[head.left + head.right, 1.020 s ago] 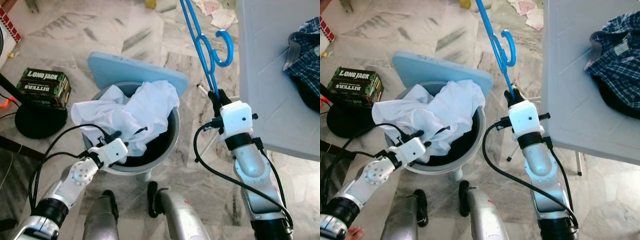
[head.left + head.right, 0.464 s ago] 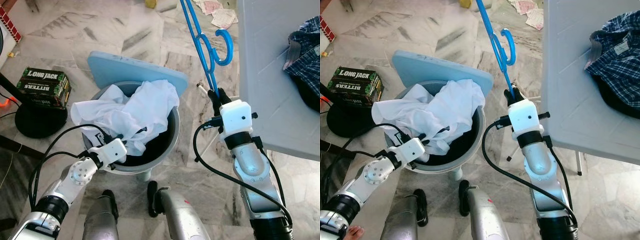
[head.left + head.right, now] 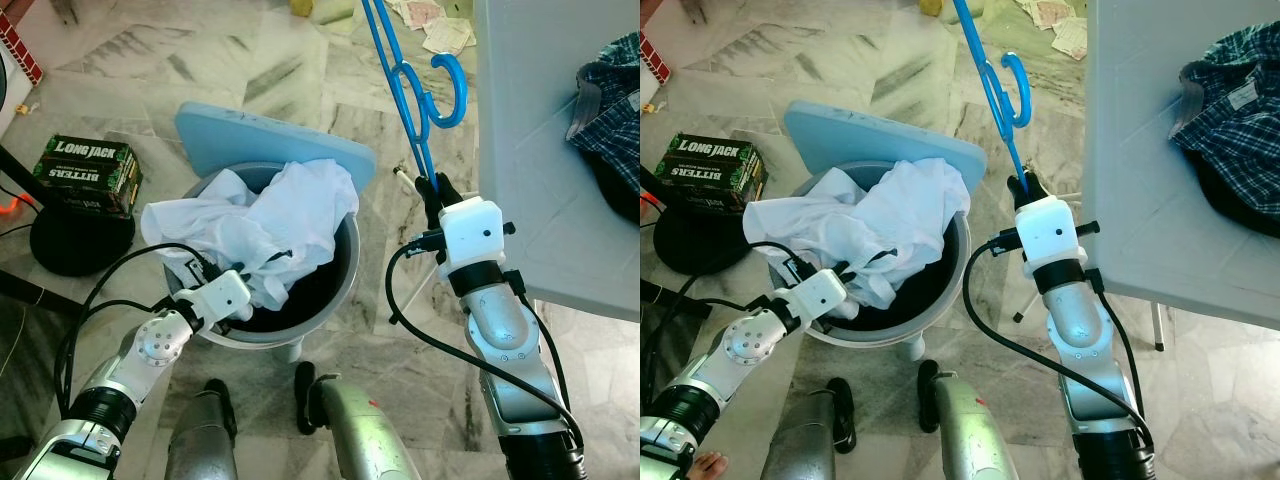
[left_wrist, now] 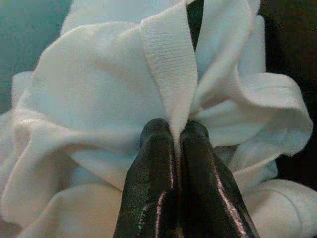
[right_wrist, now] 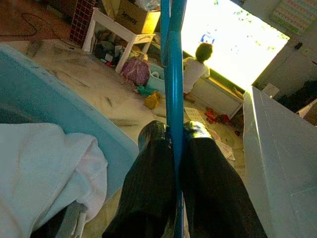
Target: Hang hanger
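Note:
My right gripper [image 3: 434,186] is shut on the lower bar of a blue plastic hanger [image 3: 405,88], which it holds up above the floor with the hook curling to the right. In the right wrist view the hanger's bar [image 5: 172,89] runs between the two black fingers. A crumpled white garment [image 3: 258,225] lies in a grey round basket [image 3: 342,285]. My left gripper [image 3: 215,275] reaches in from the basket's near left side. The left wrist view has its fingers [image 4: 151,183] pinched on a fold of the white cloth [image 4: 168,74].
A light blue lid [image 3: 270,145] leans behind the basket. A white table [image 3: 540,140] with a plaid shirt [image 3: 610,110] stands at the right. A green box [image 3: 88,172] and a dark round base [image 3: 75,240] sit on the marble floor at the left. A person [image 5: 194,69] sits far off.
My left gripper has barely moved at the basket's edge, still holding the cloth. The right gripper and the hanger have barely moved.

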Controlling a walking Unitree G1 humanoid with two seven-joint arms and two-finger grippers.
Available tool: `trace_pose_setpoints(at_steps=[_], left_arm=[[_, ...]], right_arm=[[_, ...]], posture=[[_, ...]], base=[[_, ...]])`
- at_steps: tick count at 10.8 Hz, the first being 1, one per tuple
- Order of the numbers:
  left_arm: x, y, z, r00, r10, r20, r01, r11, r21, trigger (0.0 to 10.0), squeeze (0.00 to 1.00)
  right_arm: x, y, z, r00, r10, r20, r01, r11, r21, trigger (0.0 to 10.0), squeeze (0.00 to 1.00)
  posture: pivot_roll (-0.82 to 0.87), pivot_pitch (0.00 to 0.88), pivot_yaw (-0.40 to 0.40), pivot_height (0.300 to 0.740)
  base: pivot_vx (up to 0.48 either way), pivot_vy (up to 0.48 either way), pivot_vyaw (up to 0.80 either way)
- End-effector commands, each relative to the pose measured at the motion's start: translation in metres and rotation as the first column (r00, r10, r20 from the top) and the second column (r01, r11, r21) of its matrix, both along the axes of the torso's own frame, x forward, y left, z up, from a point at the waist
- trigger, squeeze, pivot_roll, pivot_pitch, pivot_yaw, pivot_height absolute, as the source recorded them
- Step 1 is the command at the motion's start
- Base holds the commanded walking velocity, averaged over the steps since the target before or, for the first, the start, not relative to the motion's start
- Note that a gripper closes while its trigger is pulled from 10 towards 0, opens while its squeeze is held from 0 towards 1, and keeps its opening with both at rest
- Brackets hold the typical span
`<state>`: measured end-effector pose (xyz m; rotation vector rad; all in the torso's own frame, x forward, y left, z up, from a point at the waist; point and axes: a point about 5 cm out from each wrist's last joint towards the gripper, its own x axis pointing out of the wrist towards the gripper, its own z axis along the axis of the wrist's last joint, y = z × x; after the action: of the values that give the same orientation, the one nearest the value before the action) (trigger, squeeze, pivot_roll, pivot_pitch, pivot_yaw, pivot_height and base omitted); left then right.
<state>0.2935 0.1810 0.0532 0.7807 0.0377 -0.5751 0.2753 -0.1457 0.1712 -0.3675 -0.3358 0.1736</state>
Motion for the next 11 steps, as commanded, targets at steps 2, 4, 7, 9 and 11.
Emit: trace_pose_setpoints(at_steps=[2,4,7,9,11], left_arm=[[-0.001,-0.001,0.001,1.0,0.007,0.019,-0.007,1.0,-0.029,0.0,0.0],[0.001,-0.002,0.015,0.995,0.022,0.094,-0.013,0.995,-0.096,0.0,0.0],[0.0,-0.006,0.03,0.985,0.073,0.154,-0.036,0.973,-0.228,0.0,0.0],[0.002,-0.013,0.065,0.974,0.114,0.197,-0.03,0.923,-0.383,0.0,0.0],[0.008,-0.022,0.094,0.98,0.159,0.117,-0.059,0.802,-0.595,0.0,0.0]], right_arm=[[-0.002,-0.003,-0.003,1.0,-0.004,-0.005,0.004,1.0,-0.008,10.0,0.0],[-0.001,-0.001,-0.006,1.0,0.003,-0.016,-0.004,1.0,-0.008,10.0,0.0],[0.004,0.003,-0.007,1.0,0.017,-0.015,-0.017,1.0,0.002,10.0,0.0],[0.008,0.004,-0.008,1.0,0.018,-0.01,-0.018,1.0,0.005,10.0,0.0],[0.013,0.009,-0.008,1.0,0.028,0.0,-0.028,0.999,0.016,10.0,0.0]], posture=[[-0.06,0.343,-0.155,0.74],[-0.04,0.333,-0.153,0.74],[-0.02,0.324,-0.155,0.74],[0.01,0.309,-0.148,0.74],[0.03,0.29,-0.14,0.74]], base=[[0.0,0.0,0.0],[0.0,0.0,0.0],[0.0,0.0,0.0],[0.0,0.0,0.0],[0.0,0.0,0.0]])
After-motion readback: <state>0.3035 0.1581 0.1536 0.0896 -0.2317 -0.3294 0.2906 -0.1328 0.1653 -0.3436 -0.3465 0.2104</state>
